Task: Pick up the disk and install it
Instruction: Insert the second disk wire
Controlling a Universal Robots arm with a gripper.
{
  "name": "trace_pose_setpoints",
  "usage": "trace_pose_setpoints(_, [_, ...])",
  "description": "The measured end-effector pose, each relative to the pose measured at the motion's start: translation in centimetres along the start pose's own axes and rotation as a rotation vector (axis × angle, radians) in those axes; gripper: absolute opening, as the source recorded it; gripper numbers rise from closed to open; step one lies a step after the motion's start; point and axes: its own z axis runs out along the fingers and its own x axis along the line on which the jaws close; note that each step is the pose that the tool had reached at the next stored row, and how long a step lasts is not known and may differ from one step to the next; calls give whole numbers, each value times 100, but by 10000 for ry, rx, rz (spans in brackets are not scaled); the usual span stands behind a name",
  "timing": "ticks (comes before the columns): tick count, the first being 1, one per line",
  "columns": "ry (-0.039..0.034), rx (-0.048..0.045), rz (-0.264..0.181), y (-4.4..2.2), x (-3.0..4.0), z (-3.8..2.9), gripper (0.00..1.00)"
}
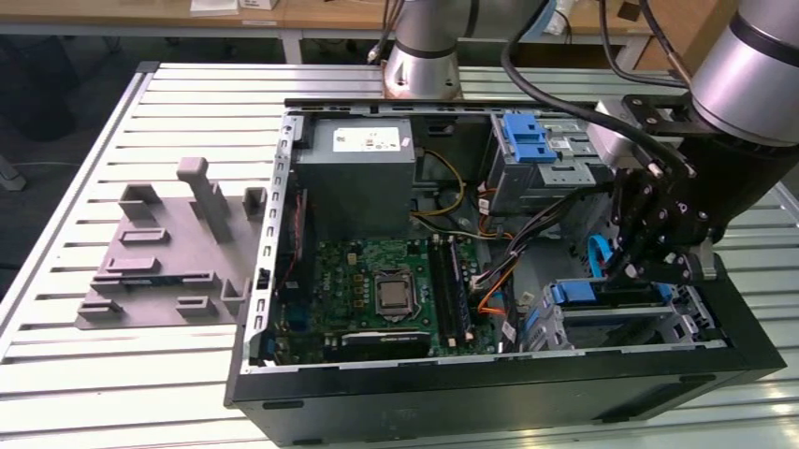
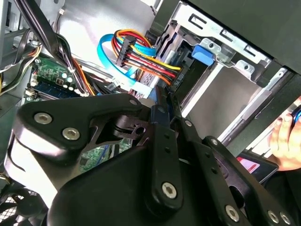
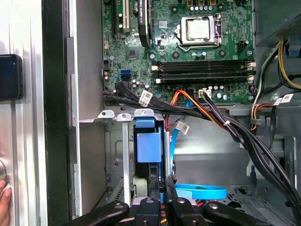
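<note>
Open computer case (image 1: 500, 383) is lying on its side on a slatted metal table (image 1: 187, 94). It is taking up the middle and the exterior view's right of the surface. A grey moulded fixture (image 1: 163, 253) is sitting near the table's edge on the exterior view's left, right beside the case.

Writing: a white sticker is showing on the grey power supply (image 1: 362, 159) at the case's far edge, and small white tags (image 3: 146, 97) are hanging on the black cables in the first wrist view. I cannot tell what any of the print says.

The disk (image 1: 605, 292) is sitting in the drive bay at the case's near corner on the exterior view's right. Its blue carrier end (image 3: 149, 143) is facing out between the bay's metal walls. Its label face is hidden.

The gripper (image 1: 639, 271) is hanging inside the case just above that blue end. In both wrist views the fingers (image 3: 153, 181) are drawn together to a sliver, tips just short of the carrier. The fingertips (image 2: 160, 96) are pointing toward a bay wall with a blue latch (image 2: 204, 54).

Room: it is tight. A black cable bundle (image 3: 244, 136) is running close beside the gripper, and a flat blue cable (image 3: 202, 192) is curling right next to the fingers. The motherboard (image 1: 374, 281) is filling the case floor beyond. A second cage with a blue latch (image 1: 530, 140) is standing at the far edge. A person's hand (image 2: 287, 141) is resting just outside the case wall.
</note>
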Motion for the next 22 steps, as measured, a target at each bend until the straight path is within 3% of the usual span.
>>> trace_pose_setpoints(22, [0, 0, 0, -3, 12, -4, 16])
